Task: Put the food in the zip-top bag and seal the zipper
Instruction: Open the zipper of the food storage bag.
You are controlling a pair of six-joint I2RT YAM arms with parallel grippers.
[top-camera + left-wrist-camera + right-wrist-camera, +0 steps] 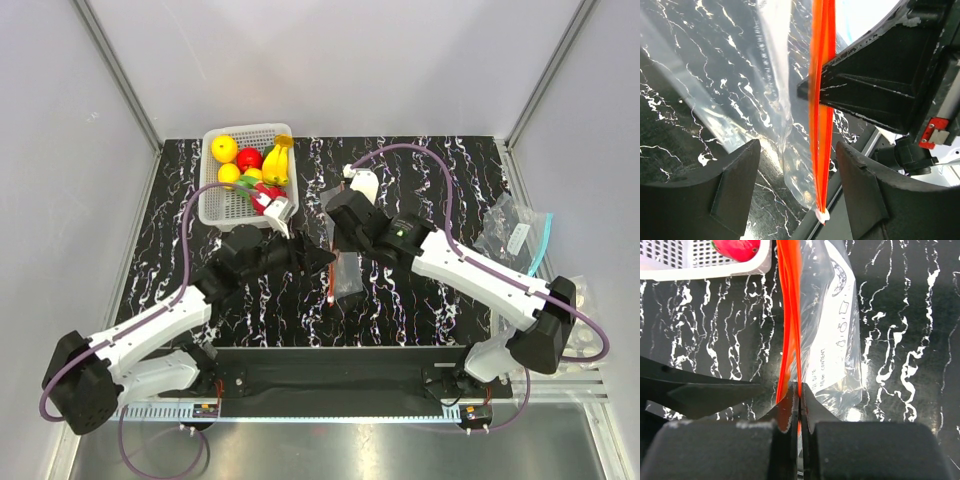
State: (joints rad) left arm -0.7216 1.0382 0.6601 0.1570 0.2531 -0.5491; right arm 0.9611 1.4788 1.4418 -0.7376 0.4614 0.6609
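The zip-top bag (346, 274) hangs clear and floppy at the table's middle, its red-orange zipper (330, 284) running along the left edge. My right gripper (799, 390) is shut on the zipper (789, 315) and shows in the top view (338, 238). My left gripper (797, 145) is open, its fingers (735, 180) standing either side of the zipper (821, 125) without touching it, just above the white slider tab (823, 216). The food lies in the white basket (222, 208): a banana bunch (277, 160), a round yellow fruit (224, 148) and a red fruit (249, 158).
A second clear bag with a teal edge (515, 232) lies at the right of the table. The basket's rim (705, 271) holding a red fruit (737, 249) is just beyond the held bag. Grey walls close in the table on three sides.
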